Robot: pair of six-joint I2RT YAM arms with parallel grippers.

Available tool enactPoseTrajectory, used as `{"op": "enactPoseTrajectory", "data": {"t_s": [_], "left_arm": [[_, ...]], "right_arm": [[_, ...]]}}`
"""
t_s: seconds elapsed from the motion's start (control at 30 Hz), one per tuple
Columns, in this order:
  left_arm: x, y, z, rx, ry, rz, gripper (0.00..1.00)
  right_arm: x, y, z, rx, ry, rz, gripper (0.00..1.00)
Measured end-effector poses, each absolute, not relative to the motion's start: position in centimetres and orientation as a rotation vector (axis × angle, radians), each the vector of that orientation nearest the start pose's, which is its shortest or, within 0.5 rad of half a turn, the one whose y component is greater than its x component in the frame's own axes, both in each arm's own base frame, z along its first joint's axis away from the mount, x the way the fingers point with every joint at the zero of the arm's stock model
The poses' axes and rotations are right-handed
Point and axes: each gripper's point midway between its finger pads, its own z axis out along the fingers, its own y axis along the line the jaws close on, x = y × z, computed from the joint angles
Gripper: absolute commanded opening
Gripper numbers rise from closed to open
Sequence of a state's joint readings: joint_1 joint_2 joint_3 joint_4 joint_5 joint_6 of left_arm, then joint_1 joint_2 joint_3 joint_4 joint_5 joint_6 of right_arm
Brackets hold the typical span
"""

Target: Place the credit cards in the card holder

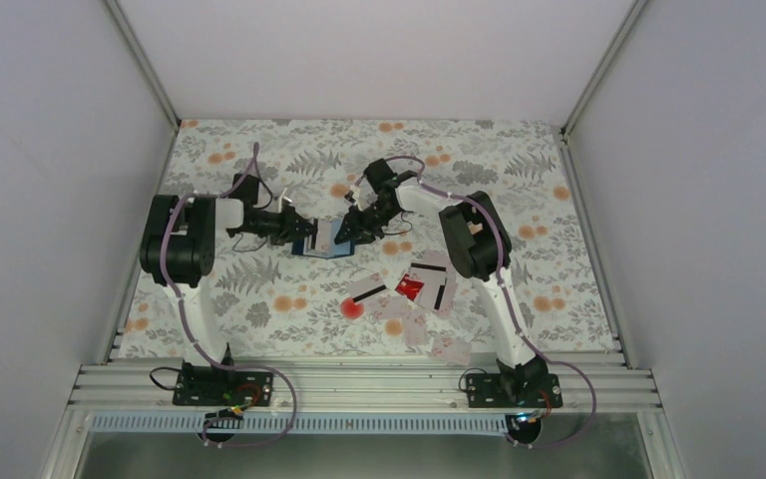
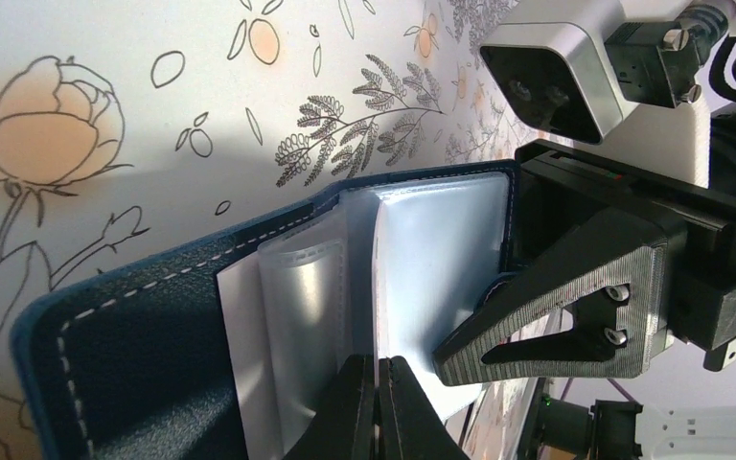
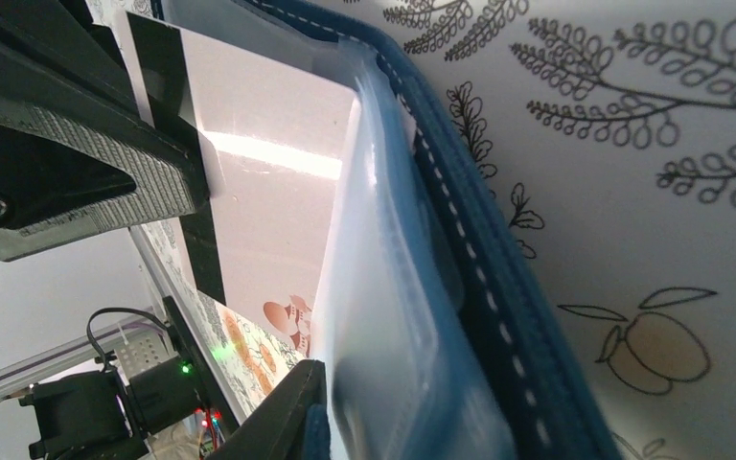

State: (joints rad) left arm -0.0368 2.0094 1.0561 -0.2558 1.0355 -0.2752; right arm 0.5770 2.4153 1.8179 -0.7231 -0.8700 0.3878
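Note:
The navy card holder [image 1: 321, 245] lies open at mid-table between both grippers. My left gripper [image 1: 302, 230] is shut on a pale credit card; in the left wrist view its fingertips [image 2: 356, 407] pinch the card's [image 2: 436, 259] near edge, and the card stands among the clear pockets [image 2: 302, 307]. The right wrist view shows this card [image 3: 268, 182] pinkish with a black stripe, its edge inside a clear pocket [image 3: 383, 316]. My right gripper [image 1: 347, 228] clamps the holder's right cover [image 3: 498, 287]; only one finger [image 3: 283, 412] shows. Several loose cards [image 1: 437, 284], one red [image 1: 409, 287], lie to the right.
More pale cards [image 1: 449, 349] lie near the table's front edge by the right arm's base. The floral table cloth [image 1: 289, 150] runs to white walls on the left, back and right. An aluminium rail [image 1: 359, 384] runs along the front.

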Motion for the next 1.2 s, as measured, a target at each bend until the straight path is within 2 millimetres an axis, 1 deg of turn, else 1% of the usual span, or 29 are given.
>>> {"op": "enactPoseTrajectory", "data": {"t_s": [0.17, 0.23, 0.27, 0.3, 0.37, 0.43, 0.5, 0.53, 0.6, 0.67, 0.73, 0.83, 0.87, 0.93, 1.0, 1.1, 1.2], "left_arm": [[37.3, -16.5, 3.5, -0.056, 2.561, -1.533, 0.02], [37.2, -16.5, 3.4, -0.071, 2.56, -1.543, 0.02], [37.2, -16.5, 3.4, -0.075, 2.56, -1.544, 0.02], [37.2, -16.5, 3.3, -0.076, 2.559, -1.544, 0.02], [37.2, -16.5, 3.3, -0.079, 2.56, -1.543, 0.02], [37.2, -16.5, 3.3, -0.081, 2.562, -1.54, 0.02], [37.2, -16.4, 3.2, -0.081, 2.563, -1.537, 0.02], [37.2, -16.4, 3.2, -0.08, 2.564, -1.535, 0.02], [37.2, -16.4, 3.2, -0.08, 2.565, -1.533, 0.02], [37.1, -16.4, 3.1, -0.08, 2.568, -1.529, 0.02], [37.1, -16.4, 3.1, -0.08, 2.57, -1.525, 0.02], [37.1, -16.4, 3.0, -0.081, 2.574, -1.519, 0.02], [37.1, -16.4, 3.0, -0.082, 2.575, -1.519, 0.02], [37.1, -16.4, 3.0, -0.084, 2.578, -1.518, 0.02], [37.1, -16.4, 3.0, -0.085, 2.58, -1.517, 0.02], [37.1, -16.5, 3.0, -0.081, 2.581, -1.517, 0.02], [37.1, -16.5, 3.0, -0.081, 2.583, -1.515, 0.02]], "right_arm": [[34.7, 38.3, 2.1, -0.457, 2.979, 1.425, 0.26], [34.7, 38.3, 2.1, -0.458, 2.978, 1.43, 0.3], [34.7, 38.3, 2.1, -0.459, 2.978, 1.432, 0.35], [34.7, 38.3, 2.2, -0.461, 2.976, 1.436, 0.44], [34.6, 38.5, 2.5, -0.471, 2.967, 1.455, 0.64], [34.7, 38.6, 3.1, -0.492, 2.946, 1.468, 0.79], [34.7, 38.7, 3.8, -0.519, 2.927, 1.439, 0.87], [34.9, 38.6, 4.0, -0.519, 2.926, 1.412, 0.93], [35.2, 38.0, 4.3, -0.502, 2.934, 1.36, 0.96], [35.8, 37.1, 4.4, -0.48, 2.941, 1.279, 0.95], [36.4, 36.0, 4.3, -0.451, 2.957, 1.194, 0.89], [37.1, 34.1, 3.9, -0.412, 2.983, 1.052, 0.72], [37.2, 33.4, 3.8, -0.393, 2.995, 1.009, 0.63], [37.1, 32.3, 3.4, -0.372, 3.017, 0.929, 0.49], [36.8, 31.3, 2.9, -0.355, 3.045, 0.852, 0.4], [36.6, 30.6, 2.6, -0.353, 3.059, 0.785, 0.32], [36.5, 30.5, 2.3, -0.344, 3.067, 0.75, 0.27]]}}
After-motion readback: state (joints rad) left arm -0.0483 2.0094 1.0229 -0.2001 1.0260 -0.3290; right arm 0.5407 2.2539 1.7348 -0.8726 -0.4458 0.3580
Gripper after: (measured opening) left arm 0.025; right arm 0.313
